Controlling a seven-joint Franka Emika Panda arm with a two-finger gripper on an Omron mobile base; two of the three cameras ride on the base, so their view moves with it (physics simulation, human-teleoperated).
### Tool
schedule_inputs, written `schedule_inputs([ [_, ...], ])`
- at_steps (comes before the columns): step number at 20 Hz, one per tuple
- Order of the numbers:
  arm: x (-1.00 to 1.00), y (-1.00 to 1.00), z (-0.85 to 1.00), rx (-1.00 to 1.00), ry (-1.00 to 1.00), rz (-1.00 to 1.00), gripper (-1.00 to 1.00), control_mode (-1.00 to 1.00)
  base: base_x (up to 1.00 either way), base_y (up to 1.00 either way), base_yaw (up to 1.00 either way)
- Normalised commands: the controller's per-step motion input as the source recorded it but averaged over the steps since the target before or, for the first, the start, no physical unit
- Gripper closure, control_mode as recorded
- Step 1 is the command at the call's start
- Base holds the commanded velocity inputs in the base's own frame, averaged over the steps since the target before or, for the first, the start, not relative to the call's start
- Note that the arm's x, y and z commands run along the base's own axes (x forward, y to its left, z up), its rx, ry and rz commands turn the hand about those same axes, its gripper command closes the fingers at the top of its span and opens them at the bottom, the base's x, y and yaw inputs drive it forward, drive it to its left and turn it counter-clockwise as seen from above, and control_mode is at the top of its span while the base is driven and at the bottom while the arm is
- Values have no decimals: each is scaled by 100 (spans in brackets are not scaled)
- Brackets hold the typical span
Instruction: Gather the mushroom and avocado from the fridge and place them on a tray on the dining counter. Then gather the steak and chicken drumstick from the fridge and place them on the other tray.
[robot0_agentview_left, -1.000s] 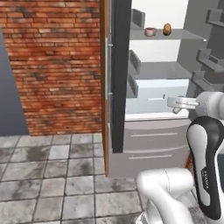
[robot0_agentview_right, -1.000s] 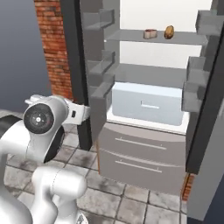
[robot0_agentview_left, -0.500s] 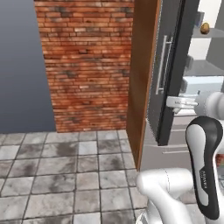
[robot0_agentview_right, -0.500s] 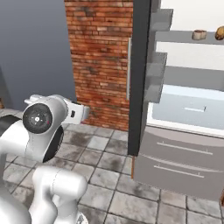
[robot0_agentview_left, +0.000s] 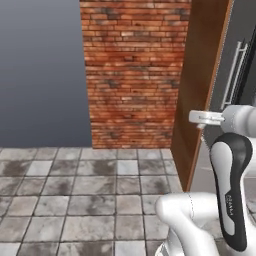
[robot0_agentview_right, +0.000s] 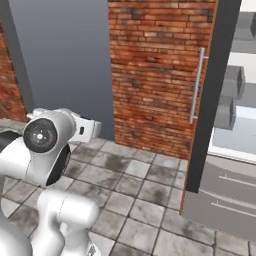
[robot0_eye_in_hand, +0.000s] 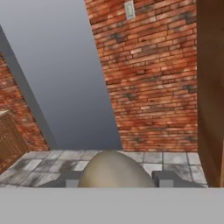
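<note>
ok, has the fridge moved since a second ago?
No. The fridge and the brick wall beside it slid right together; the base turned, not the fridge.

Grey stone floor tiles (robot0_agentview_left: 75, 200) run up to the brick wall (robot0_agentview_left: 132, 70); the open fridge (robot0_agentview_right: 225, 150) stands on them

Rough red brick wall (robot0_agentview_left: 135, 70); matt stone floor tiles (robot0_agentview_left: 90, 195); brushed steel fridge (robot0_agentview_right: 220, 100) handle; smooth wood side panel (robot0_agentview_left: 197, 85); matt beige lump (robot0_eye_in_hand: 116, 173).
</note>
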Motion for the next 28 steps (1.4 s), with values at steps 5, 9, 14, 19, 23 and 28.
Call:
schedule_inputs([
  [5, 0, 0, 0, 0, 0, 0, 100, 100, 21, 90, 28],
  [9, 0, 0, 0, 0, 0, 0, 100, 100, 35, 51, 37],
  [14, 0, 0, 0, 0, 0, 0, 100, 100, 29, 32, 41],
  [19, 0, 0, 0, 0, 0, 0, 100, 100, 27, -4, 45],
  [23, 0, 0, 0, 0, 0, 0, 100, 100, 54, -42, 45],
  [28, 0, 0, 0, 0, 0, 0, 100, 100, 63, -42, 44],
])
